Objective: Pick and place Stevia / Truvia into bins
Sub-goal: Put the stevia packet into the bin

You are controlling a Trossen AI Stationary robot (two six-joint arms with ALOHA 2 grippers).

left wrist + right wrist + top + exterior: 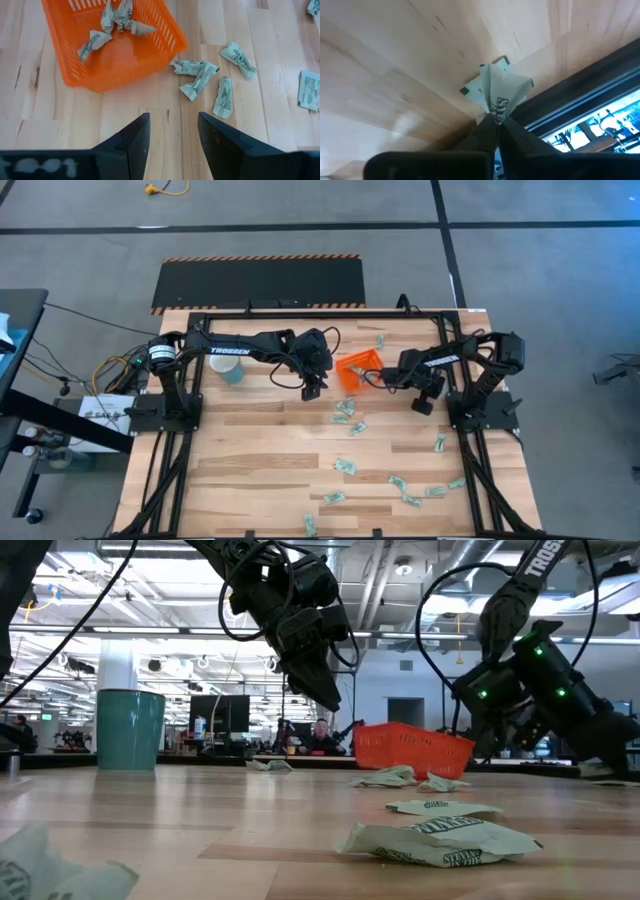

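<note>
- The right gripper (496, 131) pinches one packet (497, 92) shut between its fingers, beside the tray (357, 370).
- The left gripper (172, 131) hovers empty, jaws parted, left of the tray.
- Loose packets (347, 417) litter the table (260, 450).

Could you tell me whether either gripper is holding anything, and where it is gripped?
The right gripper pinches a crumpled pale green-and-white paper sweetener packet by its lower edge; the left gripper is open, empty.
</note>
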